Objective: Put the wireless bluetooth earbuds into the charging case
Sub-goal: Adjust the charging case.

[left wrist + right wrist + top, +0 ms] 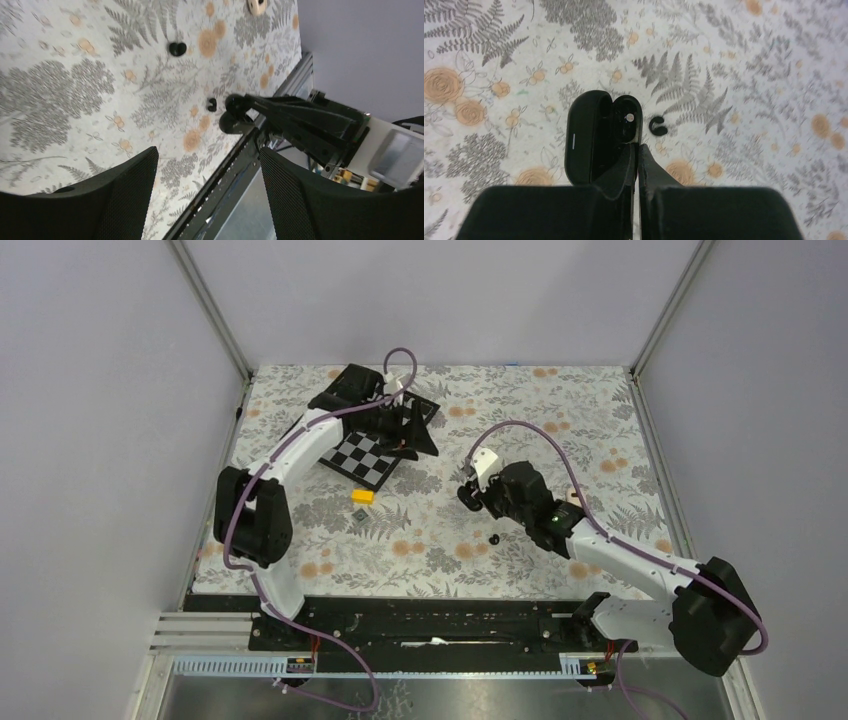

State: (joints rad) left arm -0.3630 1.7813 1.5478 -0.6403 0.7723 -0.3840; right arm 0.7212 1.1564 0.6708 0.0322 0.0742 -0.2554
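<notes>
The black charging case [594, 135] stands open, a white bar on its left half and a metal dot in its right half. My right gripper [638, 148] is shut on the case's right wall, one finger inside and one outside; from above the gripper [472, 490] is at mid-table. A small black C-shaped earbud [658, 126] lies on the cloth just right of the case. A pale beige bud [257, 6] shows at the top edge of the left wrist view. My left gripper [207, 190] is open and empty, up at the far left [400, 428].
A checkerboard [372, 455] lies under the left gripper. A yellow block [362, 496] and a small black piece [357, 515] sit nearer. Another black speck [494, 538] lies nearer than the right gripper. A black rail [220, 185] runs along the near edge.
</notes>
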